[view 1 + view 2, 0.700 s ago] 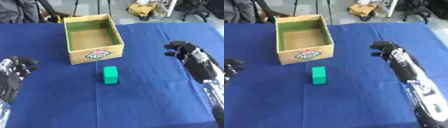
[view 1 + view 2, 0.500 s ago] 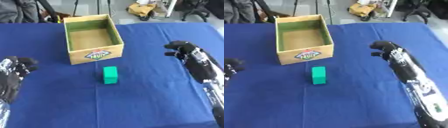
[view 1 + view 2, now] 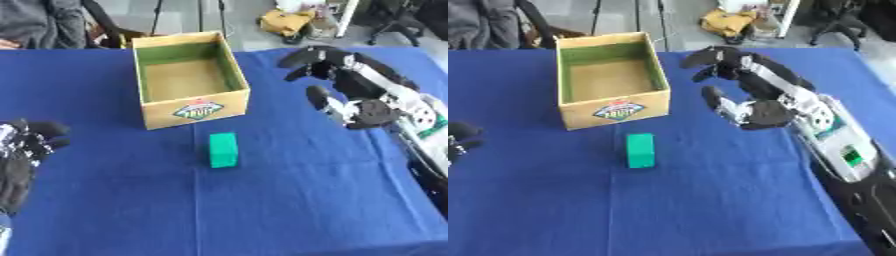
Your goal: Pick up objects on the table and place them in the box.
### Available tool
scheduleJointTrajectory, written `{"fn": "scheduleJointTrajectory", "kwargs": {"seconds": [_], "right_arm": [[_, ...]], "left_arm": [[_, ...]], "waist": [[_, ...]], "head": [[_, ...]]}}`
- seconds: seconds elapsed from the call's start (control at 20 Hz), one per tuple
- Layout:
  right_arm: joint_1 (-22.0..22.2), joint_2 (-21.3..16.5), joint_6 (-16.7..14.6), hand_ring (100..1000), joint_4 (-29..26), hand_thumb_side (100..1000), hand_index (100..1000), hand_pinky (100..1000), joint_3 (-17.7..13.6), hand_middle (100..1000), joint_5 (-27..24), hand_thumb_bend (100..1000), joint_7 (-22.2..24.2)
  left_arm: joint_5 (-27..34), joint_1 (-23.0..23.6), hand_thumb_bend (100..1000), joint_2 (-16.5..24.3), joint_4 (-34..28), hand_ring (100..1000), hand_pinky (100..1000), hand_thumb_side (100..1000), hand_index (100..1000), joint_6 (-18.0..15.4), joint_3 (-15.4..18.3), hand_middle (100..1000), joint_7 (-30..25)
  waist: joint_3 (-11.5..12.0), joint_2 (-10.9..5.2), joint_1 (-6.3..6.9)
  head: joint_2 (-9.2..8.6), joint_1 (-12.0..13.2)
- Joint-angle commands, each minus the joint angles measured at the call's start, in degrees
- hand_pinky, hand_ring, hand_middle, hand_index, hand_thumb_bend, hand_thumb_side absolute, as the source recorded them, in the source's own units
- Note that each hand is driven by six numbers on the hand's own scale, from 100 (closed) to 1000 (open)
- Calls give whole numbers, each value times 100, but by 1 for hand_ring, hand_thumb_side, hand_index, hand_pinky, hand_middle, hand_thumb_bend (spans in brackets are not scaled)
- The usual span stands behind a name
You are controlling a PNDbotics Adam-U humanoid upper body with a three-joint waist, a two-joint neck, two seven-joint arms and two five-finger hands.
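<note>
Green block (image 3: pixel 223 149) lying on blue table (image 3: pixel 289 200), just in front of open cardboard box (image 3: pixel 187 77). Right hand (image 3: pixel 750 92) raised right of the box, fingers spread, holding nothing. Left hand (image 3: pixel 24 150) at left edge, fingers curled, empty.

blue table (image 3: pixel 289 200): open cardboard box (image 3: pixel 194 107) far side, green block (image 3: pixel 223 149) just before it.
</note>
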Motion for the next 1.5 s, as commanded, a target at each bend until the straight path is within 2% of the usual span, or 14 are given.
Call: {"fn": "scheduleJointTrajectory", "kwargs": {"seconds": [0.05, 0.3, 0.45, 0.75, 1.0, 1.1, 1.15, 1.3, 1.5], "right_arm": [[-412, -13, -196, 909, 400, 481, 847, 795, 167, 809, 319, 100, 298], [-1021, 320, -503, 904, 1151, 468, 852, 792, 328, 810, 782, 100, 677], [-1153, 487, -775, 902, 1547, 466, 854, 790, 357, 811, 1063, 100, 751], [-1218, 731, -1187, 901, 2196, 559, 859, 787, 333, 811, 1626, 100, 651], [-1221, 846, -1402, 893, 2375, 629, 859, 782, 373, 802, 2101, 100, 515], [-1213, 881, -1466, 893, 2381, 629, 859, 782, 389, 802, 2295, 100, 455], [-1210, 899, -1491, 886, 2388, 703, 857, 777, 404, 795, 2391, 100, 425], [-1203, 973, -1526, 879, 2439, 761, 852, 772, 442, 786, 2674, 111, 370], [-1203, 1092, -1550, 874, 2520, 782, 851, 769, 478, 781, 3059, 139, 140]], "left_arm": [[10, -98, 388, 51, -79, 808, 826, 1000, 668, -3, -3, 589, -21], [8, -115, 388, 51, -81, 808, 826, 1000, 668, -5, 5, 588, -13], [10, -123, 387, 46, -80, 808, 826, 1000, 668, -4, -4, 588, -20], [13, -135, 386, 40, -77, 809, 826, 1000, 668, -4, -13, 588, -31], [13, -140, 386, 35, -73, 809, 826, 1000, 668, -5, -17, 588, -35], [13, -141, 386, 35, -72, 809, 826, 1000, 668, -6, -18, 588, -37], [12, -142, 385, 35, -72, 809, 826, 1000, 668, -6, -19, 588, -39], [9, -146, 385, 35, -70, 809, 827, 1000, 668, -6, -23, 588, -42], [9, -149, 385, 33, -68, 809, 826, 1000, 668, -8, -25, 588, -43]], "waist": [[-7, -55, 10], [-14, -37, 18], [5, -40, 31], [25, -45, 58], [18, -41, 73], [15, -39, 76], [16, -37, 79], [21, -32, 92], [25, -29, 105]], "head": [[14, -19], [-5, -12], [5, -29], [25, -60], [43, -59], [48, -58], [51, -62], [64, -73], [70, -90]]}}
